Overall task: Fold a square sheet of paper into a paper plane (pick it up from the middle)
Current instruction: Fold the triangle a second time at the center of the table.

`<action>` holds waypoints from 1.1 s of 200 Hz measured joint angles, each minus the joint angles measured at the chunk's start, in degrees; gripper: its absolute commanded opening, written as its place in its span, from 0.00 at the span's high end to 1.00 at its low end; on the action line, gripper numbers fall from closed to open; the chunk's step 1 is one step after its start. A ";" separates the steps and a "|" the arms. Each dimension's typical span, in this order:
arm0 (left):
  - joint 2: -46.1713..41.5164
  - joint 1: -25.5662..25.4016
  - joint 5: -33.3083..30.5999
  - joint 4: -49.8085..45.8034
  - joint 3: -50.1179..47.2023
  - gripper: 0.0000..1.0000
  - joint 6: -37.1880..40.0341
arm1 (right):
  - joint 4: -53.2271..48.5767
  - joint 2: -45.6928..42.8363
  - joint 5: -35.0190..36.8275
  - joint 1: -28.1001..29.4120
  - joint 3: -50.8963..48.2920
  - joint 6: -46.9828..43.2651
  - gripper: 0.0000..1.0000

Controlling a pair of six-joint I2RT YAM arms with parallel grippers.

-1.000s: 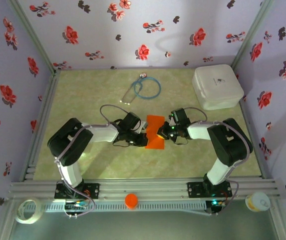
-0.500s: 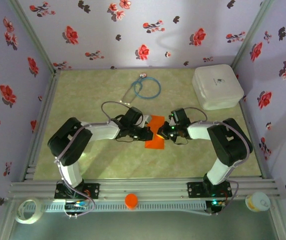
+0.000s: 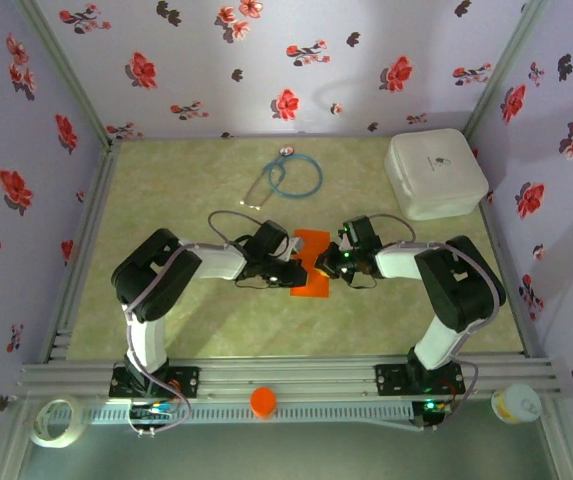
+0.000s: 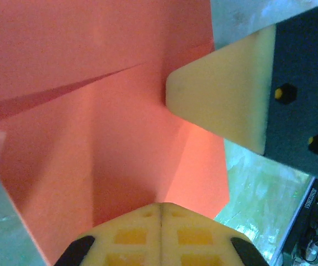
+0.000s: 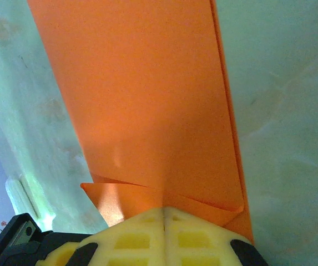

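The square sheet of paper (image 3: 312,250) is bright orange and lies on the table's middle, folded into flat layers with slanted creases (image 4: 92,111). My left gripper (image 3: 294,270) comes in low from the left, shut, its tips (image 4: 161,206) resting on the paper at a crease. From the right, my right gripper (image 3: 325,265) is also shut, with its tips (image 5: 164,209) down on a folded flap at the paper's edge (image 5: 147,100). The right gripper's cream fingers (image 4: 214,105) press the paper in the left wrist view. Neither gripper lifts the paper.
A white rounded box (image 3: 436,173) stands at the back right and a blue stethoscope (image 3: 288,176) lies behind the paper. On the front rail are a small orange cap (image 3: 263,402), a tape roll (image 3: 54,420) and a small tub (image 3: 516,404). Floral walls close in three sides.
My left gripper has slid right and a little back, from the paper's left edge onto the paper. The left arm's elbow has swung inward. The right gripper has stayed put.
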 measured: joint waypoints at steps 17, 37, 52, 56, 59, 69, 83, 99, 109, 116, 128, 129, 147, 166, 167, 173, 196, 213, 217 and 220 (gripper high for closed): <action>-0.92 0.00 -0.07 0.37 -1.20 0.94 0.02 | 0.00 0.00 0.00 0.00 0.00 -0.02 1.00; -1.84 0.04 -0.07 -0.02 -2.23 0.94 0.31 | 0.00 0.00 0.00 0.00 0.00 -0.02 1.00; -2.47 0.04 -0.09 -1.05 -2.62 0.94 0.79 | 0.00 0.02 0.00 0.00 0.00 -0.02 1.00; -2.60 0.04 -0.09 -1.36 -2.69 0.94 0.87 | 0.00 0.00 0.00 0.00 0.00 -0.02 1.00; -2.73 0.04 -0.09 -1.66 -2.73 0.94 1.05 | 0.00 0.00 0.00 0.00 0.00 -0.02 1.00; -3.08 0.04 -0.22 -2.45 -2.91 0.94 1.60 | 0.00 0.00 0.00 0.00 0.00 -0.02 1.00; -3.91 0.04 -0.63 -3.50 -3.43 0.94 2.27 | 0.00 0.00 0.00 0.00 0.00 -0.02 1.00; -5.01 0.20 -1.18 -4.66 -4.24 0.94 2.89 | -0.02 0.00 0.00 0.00 0.00 -0.02 1.00; -5.68 0.28 -1.60 -5.35 -4.72 0.94 3.28 | 0.00 0.00 0.00 0.00 0.00 -0.02 1.00; -6.14 0.35 -1.84 -5.86 -5.03 0.94 3.50 | 0.00 0.00 0.00 0.00 0.00 -0.02 1.00; -6.75 0.44 -2.16 -6.82 -5.35 0.94 3.91 | 0.00 0.00 0.00 0.00 0.00 0.00 1.00; -6.82 0.46 -2.19 -6.95 -5.38 0.94 3.93 | 0.00 0.00 0.00 0.00 0.00 -0.02 1.00; -7.69 0.55 -2.62 -8.15 -5.86 0.96 4.79 | 0.00 0.00 0.00 0.00 0.00 0.00 1.00; -9.40 0.55 -3.10 -8.76 -7.08 0.97 5.20 | 0.00 0.00 0.00 0.00 0.00 -0.02 1.00; -9.49 0.55 -3.10 -8.74 -7.17 0.97 5.22 | 0.00 0.00 0.00 0.00 0.00 -0.02 1.00; -10.45 0.55 -3.26 -8.68 -7.74 0.97 5.18 | 0.00 0.00 0.00 -0.02 0.00 -0.02 1.00; -13.73 0.83 -3.21 -7.10 -8.79 0.97 4.87 | 0.02 0.00 0.02 -0.04 0.00 -0.02 1.00; -13.60 1.22 -2.80 -5.55 -7.58 0.96 4.50 | 0.02 0.00 0.00 -0.04 0.00 -0.02 1.00; -13.33 1.31 -2.62 -5.22 -7.10 0.96 4.46 | 0.02 0.00 0.02 -0.04 0.00 -0.02 1.00; -13.00 1.36 -2.60 -4.98 -6.73 0.96 4.31 | 0.02 0.00 0.02 -0.04 0.00 -0.02 1.00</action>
